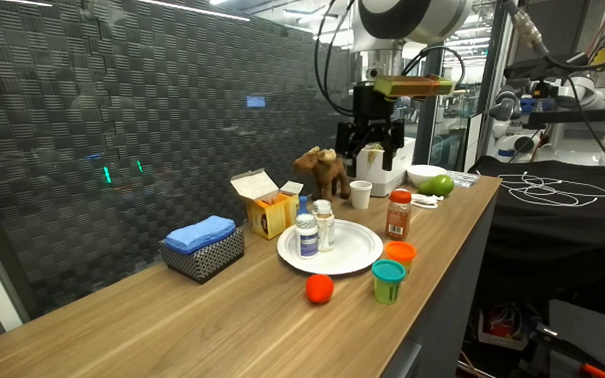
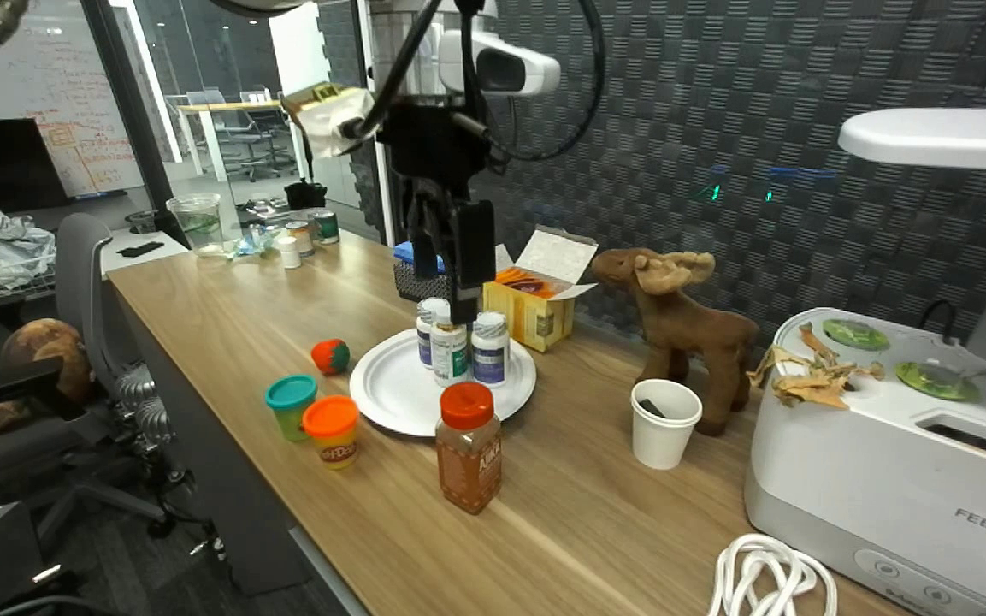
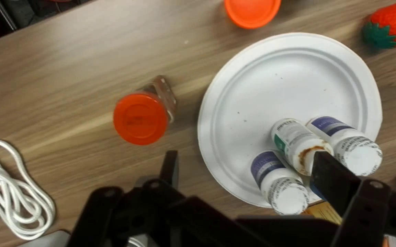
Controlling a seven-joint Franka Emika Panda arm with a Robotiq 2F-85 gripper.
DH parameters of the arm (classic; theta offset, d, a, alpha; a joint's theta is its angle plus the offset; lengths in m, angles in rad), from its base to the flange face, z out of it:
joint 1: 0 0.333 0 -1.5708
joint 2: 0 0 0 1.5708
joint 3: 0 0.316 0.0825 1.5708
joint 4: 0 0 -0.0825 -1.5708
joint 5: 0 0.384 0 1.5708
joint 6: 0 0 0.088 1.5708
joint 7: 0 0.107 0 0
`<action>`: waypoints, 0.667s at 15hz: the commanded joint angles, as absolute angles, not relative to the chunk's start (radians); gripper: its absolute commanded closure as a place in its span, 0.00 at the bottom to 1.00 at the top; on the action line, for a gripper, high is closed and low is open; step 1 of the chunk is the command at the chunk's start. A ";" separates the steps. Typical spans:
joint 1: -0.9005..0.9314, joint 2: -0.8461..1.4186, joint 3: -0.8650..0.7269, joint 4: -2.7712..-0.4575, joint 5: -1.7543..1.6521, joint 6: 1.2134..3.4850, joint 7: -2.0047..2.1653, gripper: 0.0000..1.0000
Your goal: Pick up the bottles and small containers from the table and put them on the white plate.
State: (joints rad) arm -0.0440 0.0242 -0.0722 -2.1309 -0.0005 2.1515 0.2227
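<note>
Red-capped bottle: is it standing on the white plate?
No, the wrist view shows the red-capped bottle on the table, beside the white plate.

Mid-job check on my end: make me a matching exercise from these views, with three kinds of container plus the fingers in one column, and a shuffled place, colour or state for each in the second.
Column 1
1. Three pill bottles
2. Seasoning bottle
3. Play-Doh tub
4. Fingers

Column 2
A. Orange lid, beside a teal-lidded tub
B. Apart, with nothing between them
C. Standing on the white plate
D. Red cap, upright on the countertop

Right pairs: 1-C, 2-D, 3-A, 4-B
</note>
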 commanded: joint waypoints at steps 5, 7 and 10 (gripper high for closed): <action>-0.112 0.014 -0.122 -2.199 0.014 2.177 -0.018 0.00; -0.117 0.037 -0.121 -2.183 0.018 2.167 -0.063 0.00; -0.116 0.064 -0.114 -2.171 0.037 2.162 -0.121 0.00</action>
